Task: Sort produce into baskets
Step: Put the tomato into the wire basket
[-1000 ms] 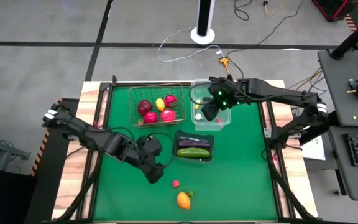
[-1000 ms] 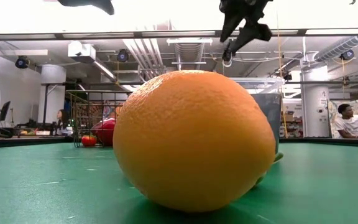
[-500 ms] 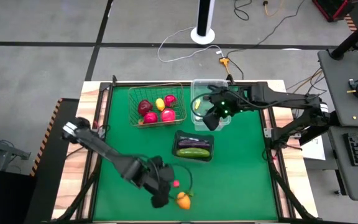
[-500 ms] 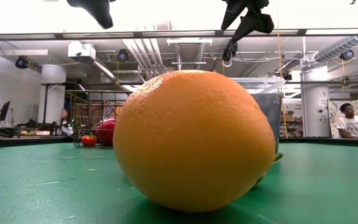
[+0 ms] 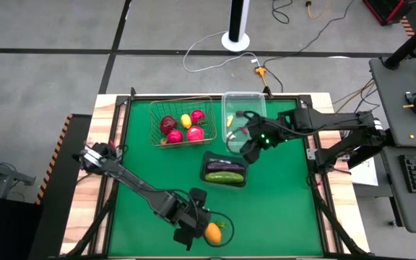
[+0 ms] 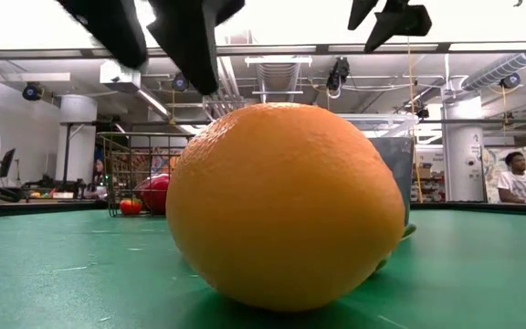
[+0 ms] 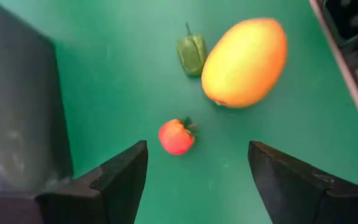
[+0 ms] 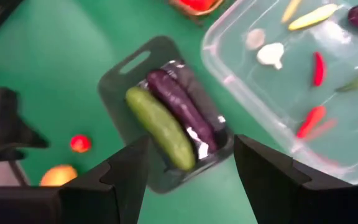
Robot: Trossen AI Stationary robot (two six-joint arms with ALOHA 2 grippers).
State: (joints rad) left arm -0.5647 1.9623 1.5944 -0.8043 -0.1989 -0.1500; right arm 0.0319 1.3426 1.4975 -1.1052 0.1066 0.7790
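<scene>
Left gripper [image 7: 197, 165] spread wide over small red fruit [image 7: 176, 136] (orange fruit [image 7: 244, 61] adjacent); right gripper [image 8: 188, 168] likewise wide, empty.

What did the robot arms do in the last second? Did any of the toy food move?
The left gripper swung from beside the dark tray toward the near edge, and hangs open over the small red fruit next to the orange fruit. The right gripper, open and empty, pulled back off the clear tub toward the tray. No food moved; nothing was grabbed.
</scene>
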